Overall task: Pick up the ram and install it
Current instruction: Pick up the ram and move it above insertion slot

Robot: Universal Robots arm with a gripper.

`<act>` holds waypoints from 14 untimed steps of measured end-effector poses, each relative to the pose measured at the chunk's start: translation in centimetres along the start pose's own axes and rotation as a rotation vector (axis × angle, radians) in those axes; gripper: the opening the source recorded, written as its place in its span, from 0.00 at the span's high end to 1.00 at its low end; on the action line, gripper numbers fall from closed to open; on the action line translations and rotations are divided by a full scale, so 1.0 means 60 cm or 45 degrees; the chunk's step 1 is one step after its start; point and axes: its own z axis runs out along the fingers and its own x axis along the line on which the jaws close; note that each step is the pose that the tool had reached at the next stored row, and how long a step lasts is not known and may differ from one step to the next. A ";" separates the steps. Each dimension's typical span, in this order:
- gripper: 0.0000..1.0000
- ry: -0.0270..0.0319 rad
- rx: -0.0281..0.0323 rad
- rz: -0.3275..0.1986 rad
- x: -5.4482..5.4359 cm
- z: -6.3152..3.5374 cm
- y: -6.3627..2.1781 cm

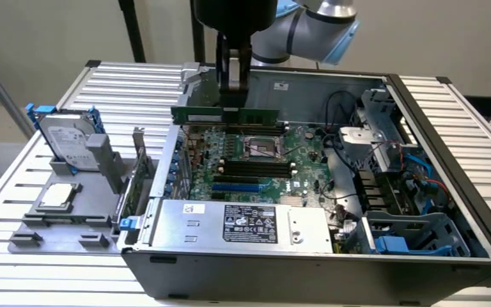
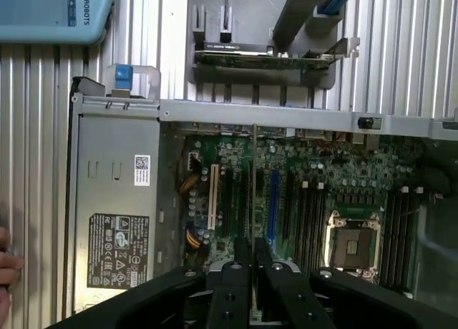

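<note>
Ram [image 1: 199, 115] hangs level over the open computer case [image 1: 314, 275], pinched at its middle by the closed jaws of the gripper [image 1: 233, 103]. Its long axis runs nine to three o'clock in the exterior view, above the motherboard [image 1: 254, 150]. At nine o'clock of the case, a grey rack [image 1: 66, 220] carries one hard drive [image 1: 68, 144] and one upright expansion card [image 1: 139, 160]. One power supply [image 1: 245, 224] sits at six.
</note>
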 end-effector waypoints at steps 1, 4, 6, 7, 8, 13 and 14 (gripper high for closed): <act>0.86 0.0001 0.0001 0.000 -0.003 0.000 -0.004; 0.86 0.0000 0.0000 0.000 -0.014 0.001 -0.017; 0.86 0.0001 0.0000 0.000 -0.022 0.003 -0.024; 0.86 0.0000 0.0000 0.000 -0.026 0.004 -0.028; 0.86 0.0000 0.0000 0.000 -0.030 0.005 -0.032; 0.86 -0.0005 0.0000 0.000 -0.052 0.014 -0.049; 0.86 -0.0006 0.0000 0.000 -0.056 0.016 -0.053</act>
